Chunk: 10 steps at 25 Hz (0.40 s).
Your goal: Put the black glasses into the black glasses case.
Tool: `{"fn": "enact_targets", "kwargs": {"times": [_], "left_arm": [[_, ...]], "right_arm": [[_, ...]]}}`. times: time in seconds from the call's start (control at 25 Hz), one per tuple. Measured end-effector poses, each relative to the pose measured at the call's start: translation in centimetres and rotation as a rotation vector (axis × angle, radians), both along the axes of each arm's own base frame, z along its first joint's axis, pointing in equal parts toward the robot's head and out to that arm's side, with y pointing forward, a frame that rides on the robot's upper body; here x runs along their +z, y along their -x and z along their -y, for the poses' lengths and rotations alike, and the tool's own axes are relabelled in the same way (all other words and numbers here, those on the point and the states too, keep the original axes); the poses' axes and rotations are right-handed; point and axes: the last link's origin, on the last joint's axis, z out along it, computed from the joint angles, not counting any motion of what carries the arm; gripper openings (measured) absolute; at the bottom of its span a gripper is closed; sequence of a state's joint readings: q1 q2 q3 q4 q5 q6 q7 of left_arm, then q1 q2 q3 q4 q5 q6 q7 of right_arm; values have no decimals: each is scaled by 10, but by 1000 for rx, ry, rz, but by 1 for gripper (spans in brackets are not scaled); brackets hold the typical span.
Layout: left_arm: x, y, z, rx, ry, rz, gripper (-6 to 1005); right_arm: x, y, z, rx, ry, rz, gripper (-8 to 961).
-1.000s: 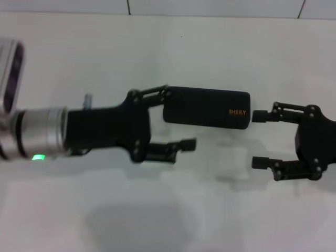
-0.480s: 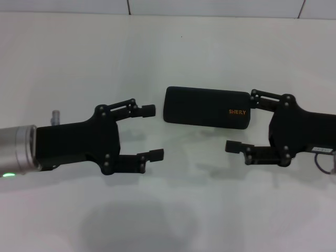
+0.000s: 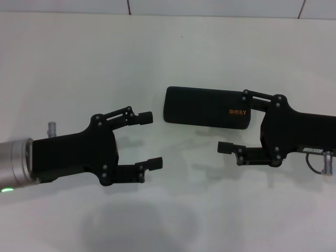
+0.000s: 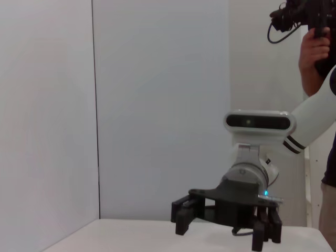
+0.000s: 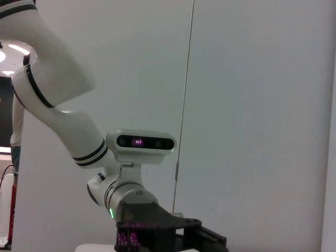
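The only readable text is the small orange lettering "SHERY" on the closed lid of the black glasses case [image 3: 207,107], near its right end. The lettering stands just beside the upper finger of the right gripper [image 3: 234,121].

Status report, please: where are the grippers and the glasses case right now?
Left gripper open, off the case. Right gripper open, straddling the closed black glasses case at its lettered end. Glasses not visible. Nothing in the way.
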<state>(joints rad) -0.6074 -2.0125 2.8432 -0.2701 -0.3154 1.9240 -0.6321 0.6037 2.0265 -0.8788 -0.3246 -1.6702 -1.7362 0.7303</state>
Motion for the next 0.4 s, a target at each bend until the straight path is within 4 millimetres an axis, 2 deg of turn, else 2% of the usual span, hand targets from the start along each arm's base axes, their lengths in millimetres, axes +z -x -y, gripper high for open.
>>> {"fn": "enact_targets", "kwargs": {"times": [0.4], "left_arm": [[-2,-5,-2,18,-34,47,858]], "right_arm": [[0,-5,-1,4,-12,35,785]]}}
